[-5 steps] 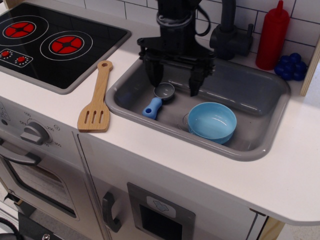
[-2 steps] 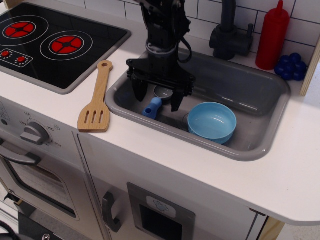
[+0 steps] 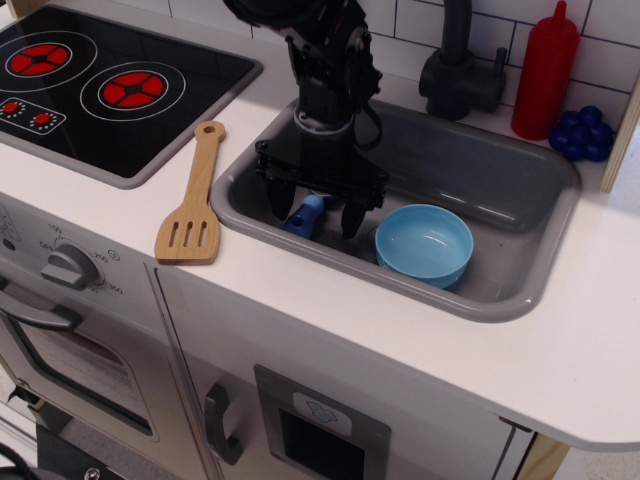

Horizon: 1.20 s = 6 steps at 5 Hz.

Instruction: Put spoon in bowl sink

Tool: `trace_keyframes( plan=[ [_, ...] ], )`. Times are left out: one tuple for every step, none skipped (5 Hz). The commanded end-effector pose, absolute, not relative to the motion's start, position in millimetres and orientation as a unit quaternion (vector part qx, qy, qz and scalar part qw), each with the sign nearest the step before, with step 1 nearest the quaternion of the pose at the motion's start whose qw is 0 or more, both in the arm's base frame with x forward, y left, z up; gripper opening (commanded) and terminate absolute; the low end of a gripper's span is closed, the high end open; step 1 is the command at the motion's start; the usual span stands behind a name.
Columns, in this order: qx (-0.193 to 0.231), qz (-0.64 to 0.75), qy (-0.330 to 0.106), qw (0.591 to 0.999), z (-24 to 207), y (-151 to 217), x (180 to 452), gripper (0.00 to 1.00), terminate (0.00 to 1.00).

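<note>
Far left of frame: black stovetop point(image 3: 110, 85) with red rings, then a wooden spatula point(image 3: 193, 200) lying on the white surface point(image 3: 420, 330), untouched and no part of the job. Just left of centre, inside the grey sink point(image 3: 500, 175): the spoon point(image 3: 306, 214), only its blue handle showing, scoop hidden under the arm, not yet lifted by the look of it. Directly over it, the gripper point(image 3: 314, 205), spread wide, one finger at each side of the handle, tips low in the basin; no visible squeeze, contact with the spoon impossible to confirm. Right of centre, near the spoon but apart from it: the light-blue bowl point(image 3: 425, 243), empty. Judged early in the task: approach made, but grasp, lift, carry rightward and release into the bowl all left to do. Upper right: red bottle point(image 3: 545, 70), irrelevant.
</note>
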<state>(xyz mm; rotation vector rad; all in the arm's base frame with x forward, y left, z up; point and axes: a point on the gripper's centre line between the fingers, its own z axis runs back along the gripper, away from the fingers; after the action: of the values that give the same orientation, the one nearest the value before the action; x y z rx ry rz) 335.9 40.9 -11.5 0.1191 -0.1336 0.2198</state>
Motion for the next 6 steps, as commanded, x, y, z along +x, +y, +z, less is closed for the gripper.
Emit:
trace_keyframes(
  plan=[
    [0.077, 0.118, -0.084, 0.986, -8, 48, 346, 1.00, 0.00],
    [0.075, 0.115, -0.077, 0.988, -10, 46, 347, 1.00, 0.00],
    [0.077, 0.113, -0.077, 0.988, -12, 46, 347, 1.00, 0.00],
    [0.076, 0.110, -0.075, 0.988, -11, 48, 347, 0.00, 0.00],
    [0.077, 0.114, -0.089, 0.986, -3, 50, 348, 0.00, 0.00],
    [0.078, 0.128, -0.107, 0.983, 10, 52, 350, 0.00, 0.00]
  ],
)
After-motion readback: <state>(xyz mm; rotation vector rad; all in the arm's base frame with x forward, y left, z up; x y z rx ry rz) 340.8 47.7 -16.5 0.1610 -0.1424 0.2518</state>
